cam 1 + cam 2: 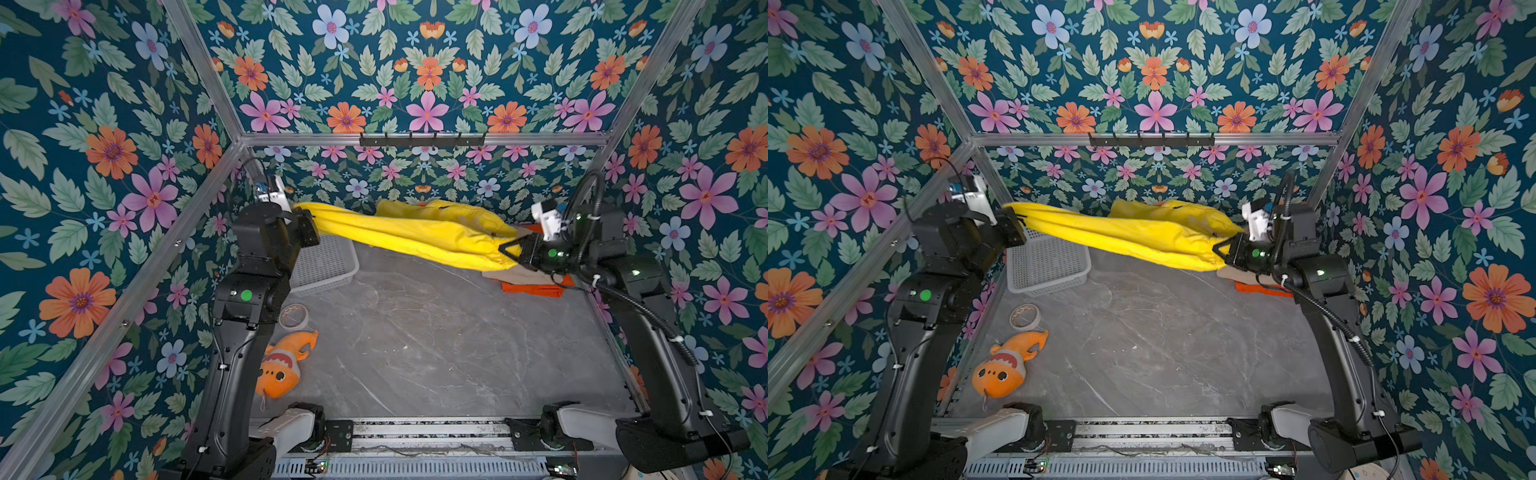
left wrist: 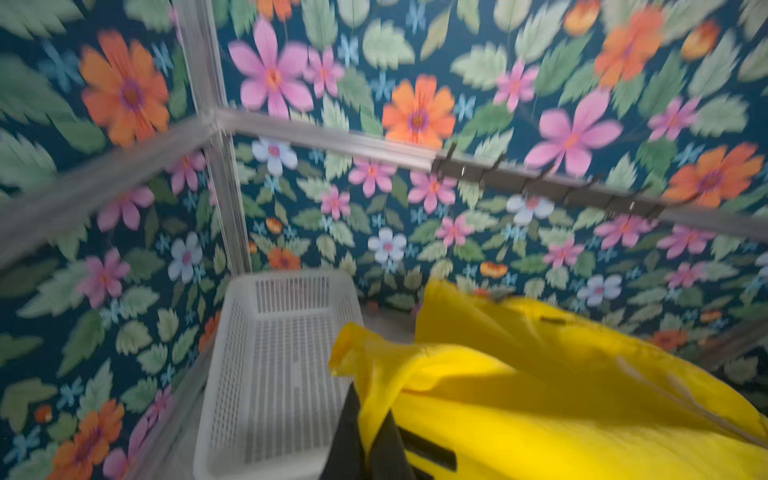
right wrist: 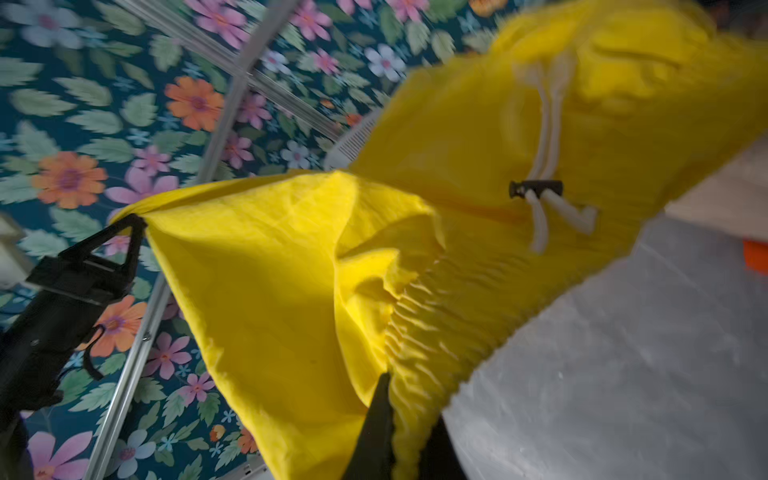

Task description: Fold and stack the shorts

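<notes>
1. While both arms are raised over the far half of the table (image 1: 436,332), the yellow shorts (image 1: 415,237) hang stretched between them in both top views, clear of the surface, running from about 10 o'clock to about 2 o'clock.
2. Left gripper (image 1: 300,210): closed on one bunched end of the yellow shorts at 10 o'clock. The left wrist view shows its fingers (image 3: 137,226) pinched together on that tip of cloth.
3. Right gripper (image 1: 509,251): closed on the other end at 2 o'clock. In its wrist view the fingers (image 3: 382,415) clamp the gathered waistband.
4. A white drawstring with a black toggle (image 3: 536,189) hangs from the waistband, beyond the right gripper.
5. Beige shorts (image 1: 507,276) lie on orange shorts (image 1: 532,289) at about 3 o'clock, below the right gripper; the arm hides most of both.
6. A white basket (image 1: 328,266) stands at 10 o'clock, under the left end of the yellow shorts.
7. A tape roll (image 1: 294,316) lies at 9 o'clock near the left arm, and a fish toy (image 1: 282,365) lies just beside it at 8 o'clock.
8. Both wrist views are blurred.
</notes>
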Robot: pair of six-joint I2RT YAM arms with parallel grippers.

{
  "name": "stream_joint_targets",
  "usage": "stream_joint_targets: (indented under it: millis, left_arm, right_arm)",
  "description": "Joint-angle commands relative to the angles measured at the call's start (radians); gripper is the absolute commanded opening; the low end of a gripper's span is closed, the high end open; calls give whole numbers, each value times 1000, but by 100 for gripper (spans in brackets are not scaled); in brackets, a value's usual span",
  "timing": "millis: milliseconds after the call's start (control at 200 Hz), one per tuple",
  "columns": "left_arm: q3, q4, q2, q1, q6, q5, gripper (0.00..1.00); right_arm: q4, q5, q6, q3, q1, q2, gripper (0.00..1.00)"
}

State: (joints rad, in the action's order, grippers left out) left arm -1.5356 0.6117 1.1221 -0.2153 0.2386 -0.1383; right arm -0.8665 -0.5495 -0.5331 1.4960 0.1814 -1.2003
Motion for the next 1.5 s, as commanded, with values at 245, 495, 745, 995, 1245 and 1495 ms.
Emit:
stream_joint_targets:
  millis: [245, 495, 745, 995, 1245, 1495]
  left_arm:
    - [510, 206, -166, 2, 208, 157, 0]
    - [658, 272, -174, 2, 282, 230, 0]
    - [411, 446, -138, 2, 201, 88, 0]
    - [88, 401, 91, 2, 19, -6, 0]
    - [-202, 259, 394, -4, -58, 89, 0]
    - [-422, 214, 656, -47, -96, 134, 0]
  right_arm:
    - [5, -79, -211, -799, 2, 266, 0]
    - [-64, -84, -271, -962, 51, 337, 0]
    - [-198, -107, -284, -885, 80, 375, 0]
    - [-257, -76, -293, -709, 66, 331, 0]
    - [-222, -126, -237, -591, -57, 164, 0]
    - [-137, -239, -256, -660, -110, 80, 0]
